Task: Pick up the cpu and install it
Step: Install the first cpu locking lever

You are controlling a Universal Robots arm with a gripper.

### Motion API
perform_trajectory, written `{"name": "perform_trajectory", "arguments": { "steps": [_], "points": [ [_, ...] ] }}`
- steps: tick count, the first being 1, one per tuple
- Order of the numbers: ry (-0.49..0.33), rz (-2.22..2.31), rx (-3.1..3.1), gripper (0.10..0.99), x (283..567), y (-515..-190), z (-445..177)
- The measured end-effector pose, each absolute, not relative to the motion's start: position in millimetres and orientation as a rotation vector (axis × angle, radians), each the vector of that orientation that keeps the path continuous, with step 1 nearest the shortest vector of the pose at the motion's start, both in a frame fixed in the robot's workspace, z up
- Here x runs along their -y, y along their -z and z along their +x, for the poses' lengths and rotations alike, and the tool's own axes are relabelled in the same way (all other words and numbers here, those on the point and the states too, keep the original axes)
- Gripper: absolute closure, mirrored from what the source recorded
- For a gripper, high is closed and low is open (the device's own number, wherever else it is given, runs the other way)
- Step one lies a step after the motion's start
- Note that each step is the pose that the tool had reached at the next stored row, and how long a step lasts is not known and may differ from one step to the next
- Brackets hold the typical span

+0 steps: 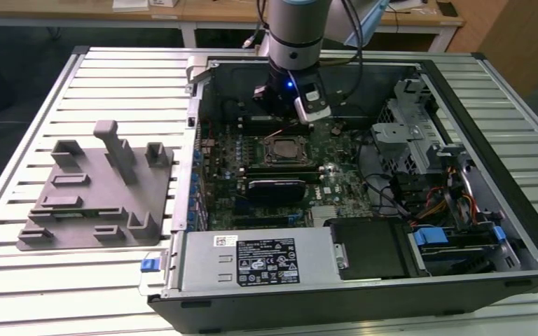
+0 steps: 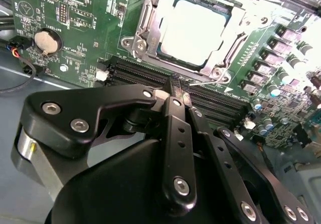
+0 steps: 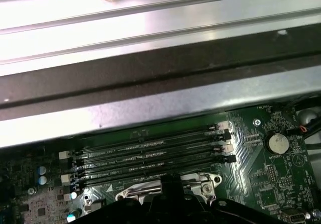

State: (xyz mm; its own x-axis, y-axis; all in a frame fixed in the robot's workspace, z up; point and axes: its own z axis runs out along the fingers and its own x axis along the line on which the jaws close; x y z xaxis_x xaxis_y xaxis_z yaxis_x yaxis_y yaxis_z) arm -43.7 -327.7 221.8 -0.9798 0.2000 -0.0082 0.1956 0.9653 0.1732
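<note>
Cpu lies seated in the socket just beyond the fingers, which are pinched together on nothing; placement looks done

Robotics lab: slatted bench, opened computer

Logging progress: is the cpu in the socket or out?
In. The cpu lies flat within the socket frame, apart from the gripper.
</note>
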Motion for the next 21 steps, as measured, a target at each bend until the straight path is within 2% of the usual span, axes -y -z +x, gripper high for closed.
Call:
{"name": "perform_trajectory", "arguments": {
  "steps": [21],
  "points": [
    [-0.272,0.326,-3.033,0.976,327.2,-209.7,-44.2]
  ]
}}
